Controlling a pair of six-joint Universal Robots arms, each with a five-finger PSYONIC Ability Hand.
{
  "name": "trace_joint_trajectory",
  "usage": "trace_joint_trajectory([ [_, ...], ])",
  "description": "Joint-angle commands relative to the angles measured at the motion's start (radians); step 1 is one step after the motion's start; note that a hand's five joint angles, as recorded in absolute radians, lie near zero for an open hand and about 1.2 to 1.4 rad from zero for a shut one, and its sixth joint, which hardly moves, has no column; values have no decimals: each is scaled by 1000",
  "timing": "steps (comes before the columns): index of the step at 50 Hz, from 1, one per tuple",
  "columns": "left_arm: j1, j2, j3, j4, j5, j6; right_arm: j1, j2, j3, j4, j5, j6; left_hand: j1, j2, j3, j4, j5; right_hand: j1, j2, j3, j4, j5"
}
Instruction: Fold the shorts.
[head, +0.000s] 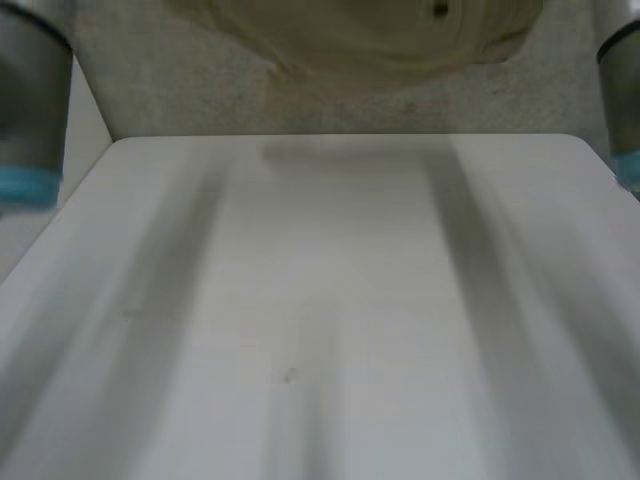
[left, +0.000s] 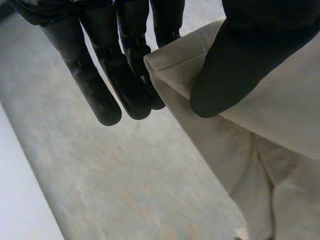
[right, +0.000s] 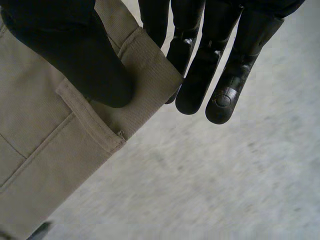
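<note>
Two pinches: L hand (left: 240, 65) & R hand (right: 75, 55) each nip a corner, prob. leg hem & waistband end, best hold on limp, light shorts (head: 360, 40) at top centre.

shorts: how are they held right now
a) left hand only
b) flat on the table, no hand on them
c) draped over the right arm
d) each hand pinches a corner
D: the left hand pinches one corner of the shorts under its thumb, and the right hand pinches another corner the same way.
</note>
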Motion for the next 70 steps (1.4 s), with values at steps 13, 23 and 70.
trace_joint_trajectory([
  [13,-60,-75,-700,-11,-3,-66,0,274,338,85,-69,-32,269,196,204,192,272,429,220,212,205,233],
  [23,-66,32,-735,-142,-2,-52,-16,118,457,277,-64,-32,269,196,204,192,272,429,220,212,205,233],
  [70,2,-225,-337,-221,233,164,-63,-71,738,549,-78,-267,-855,-928,-921,-932,-852,429,220,212,205,233],
])
